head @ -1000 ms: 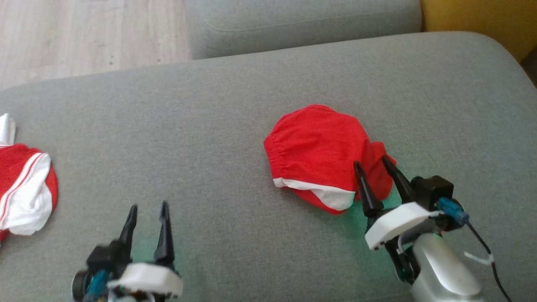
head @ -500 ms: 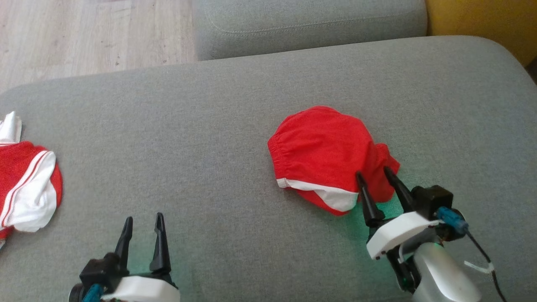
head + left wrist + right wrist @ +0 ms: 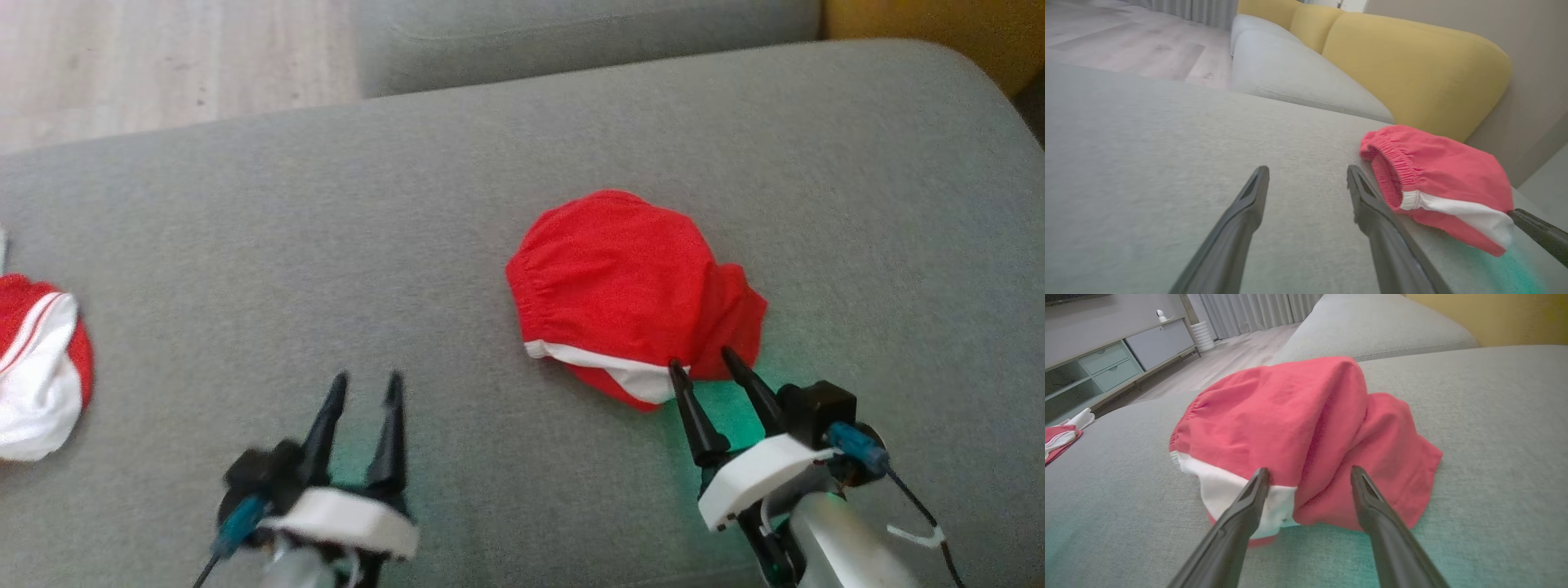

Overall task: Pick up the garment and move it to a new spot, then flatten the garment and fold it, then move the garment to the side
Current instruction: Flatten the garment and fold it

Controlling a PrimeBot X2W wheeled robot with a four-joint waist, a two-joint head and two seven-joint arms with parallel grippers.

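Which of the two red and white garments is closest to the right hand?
The bunched garment in the middle, just ahead of the right hand. The other garment lies far to the robot's left.

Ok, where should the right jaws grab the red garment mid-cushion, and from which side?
Best the near hem of the red garment, at the white trim, coming low from the robot's side: that edge lies thin on the cushion, while the middle humps up.

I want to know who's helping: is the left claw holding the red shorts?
No, the left gripper is open, apart from the red shorts.
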